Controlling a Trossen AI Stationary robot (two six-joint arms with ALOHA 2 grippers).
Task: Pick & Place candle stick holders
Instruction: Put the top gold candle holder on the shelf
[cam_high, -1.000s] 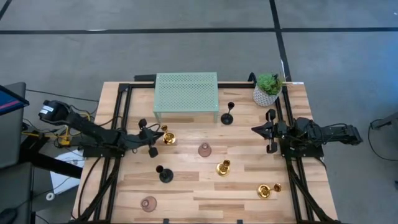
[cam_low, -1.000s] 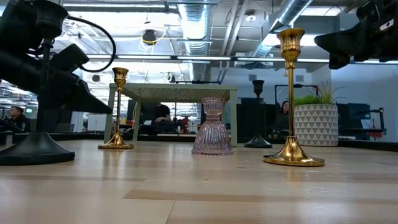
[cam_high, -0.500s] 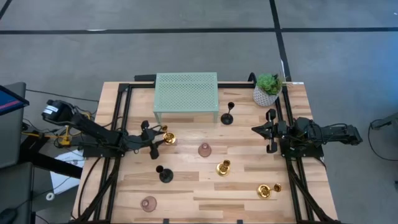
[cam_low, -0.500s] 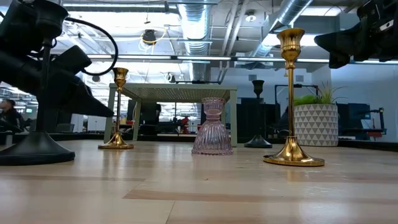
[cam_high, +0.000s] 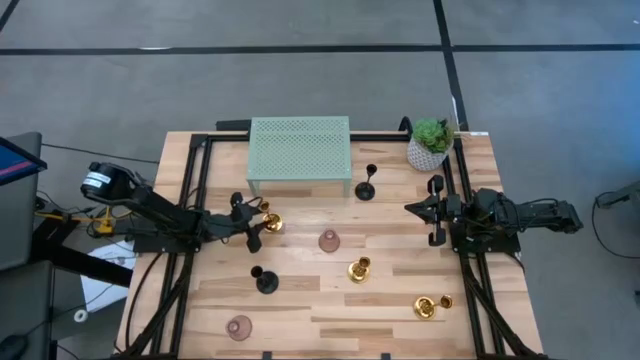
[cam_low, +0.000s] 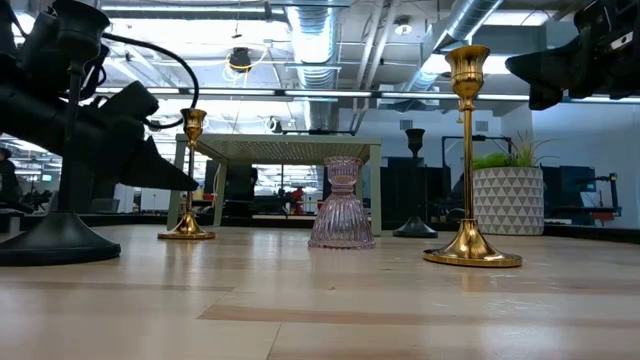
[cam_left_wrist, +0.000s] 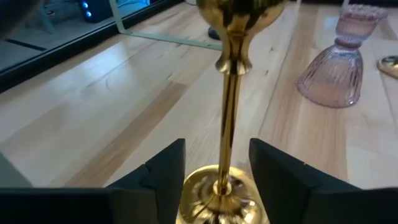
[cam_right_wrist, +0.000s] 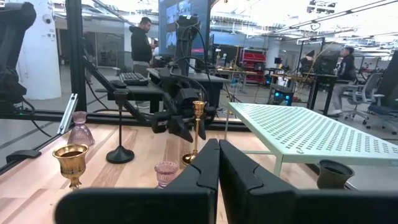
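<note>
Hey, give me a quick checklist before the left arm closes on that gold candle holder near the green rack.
1. Left gripper open: ok, the fingers stand apart.
2. Stem between the fingers: ok, the gold candle stick holder rises in the gap in the left wrist view.
3. Holder upright: ok, its base sits flat on the table.
4. Fingers touching the stem: not yet; a gap shows on both sides.
5. Neighbours clear: ok, the pink glass holder stands apart from it.
6. Right gripper out of the way: ok, it waits at the table's right edge, shut.
</note>
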